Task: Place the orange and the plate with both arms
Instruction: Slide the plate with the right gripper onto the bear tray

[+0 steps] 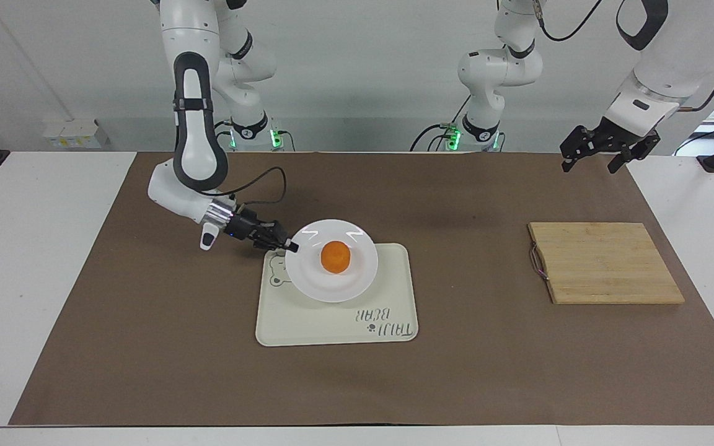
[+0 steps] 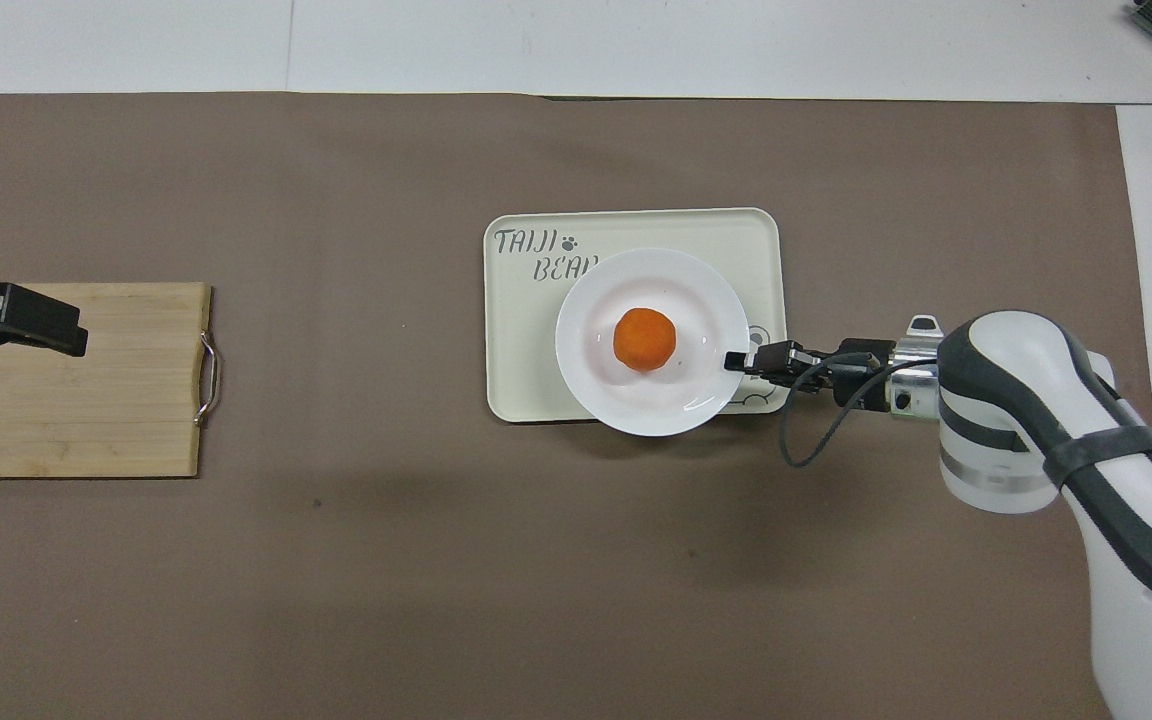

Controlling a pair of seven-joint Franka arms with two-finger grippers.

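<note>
The white plate (image 1: 315,280) carries the orange (image 1: 335,256) at its middle. My right gripper (image 1: 292,246) is shut on the plate's rim at the side toward the right arm's end and holds the plate over the cream bear tray (image 1: 332,325). In the overhead view the plate (image 2: 656,415) covers most of the bear drawing and overhangs the tray's edge nearer the robots, with the orange (image 2: 644,340) on it and the right gripper (image 2: 736,360) at its rim. My left gripper (image 1: 588,166) is open and empty, waiting in the air over the wooden cutting board (image 2: 66,420).
The cream tray (image 2: 536,390) lies mid-table on the brown mat (image 1: 146,322). The wooden cutting board (image 1: 605,263) with a metal handle lies toward the left arm's end. A cable (image 2: 806,440) loops off the right wrist.
</note>
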